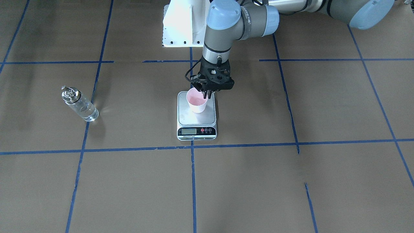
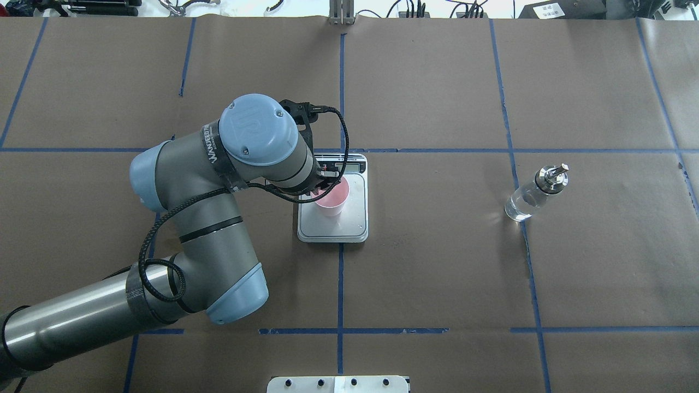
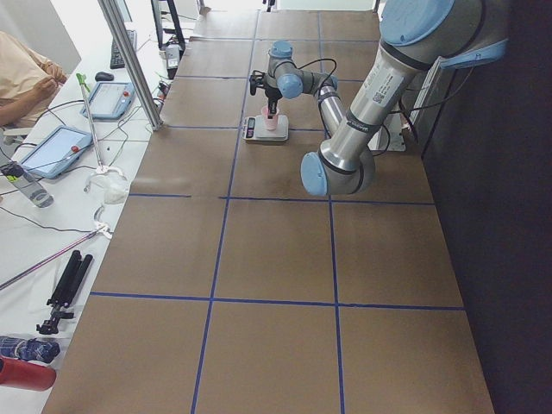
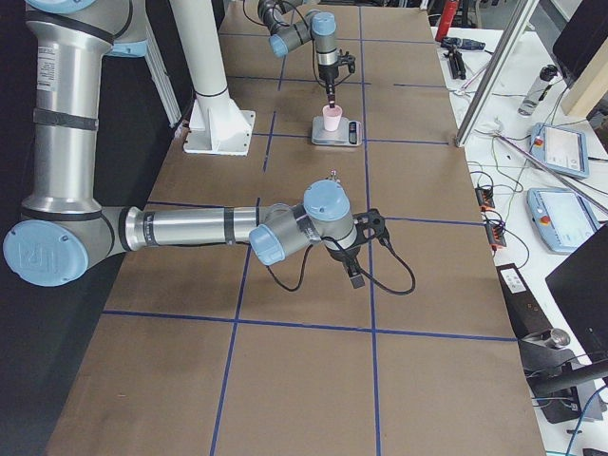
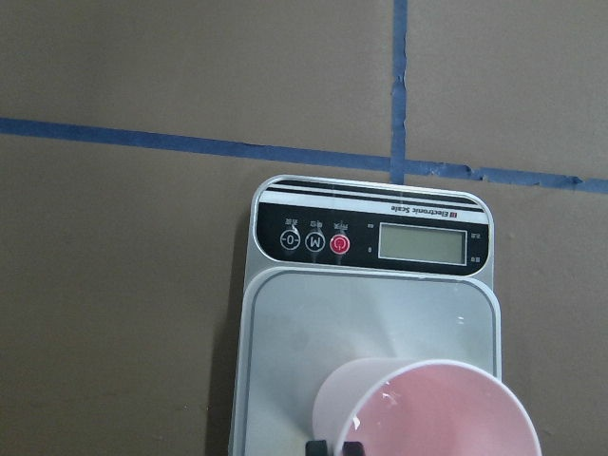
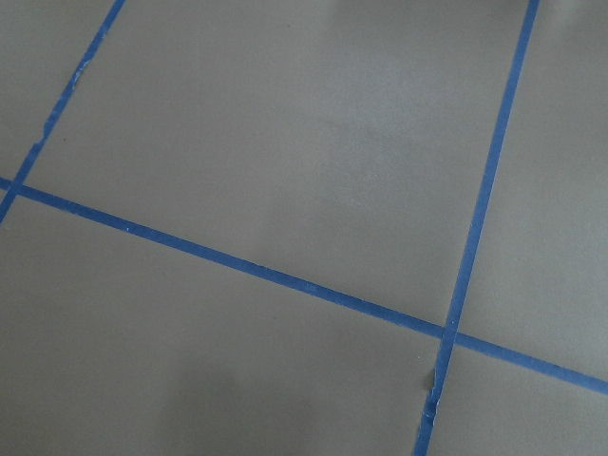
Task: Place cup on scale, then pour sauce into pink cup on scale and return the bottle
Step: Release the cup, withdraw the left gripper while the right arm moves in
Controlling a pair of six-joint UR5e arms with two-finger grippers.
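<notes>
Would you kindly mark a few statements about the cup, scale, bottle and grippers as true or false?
1. The cup stands on the scale. True.
2. The bottle is on the scale too. False: it stands on the table, well apart from the scale.
3. The left gripper pinches the cup's rim. True.
4. The right gripper holds the bottle. False: nothing touches the bottle.

The big brown table (image 1: 339,106) has blue tape lines (image 1: 193,181) across it; a white desk (image 3: 34,241) beside it holds tablets (image 3: 53,148).
</notes>
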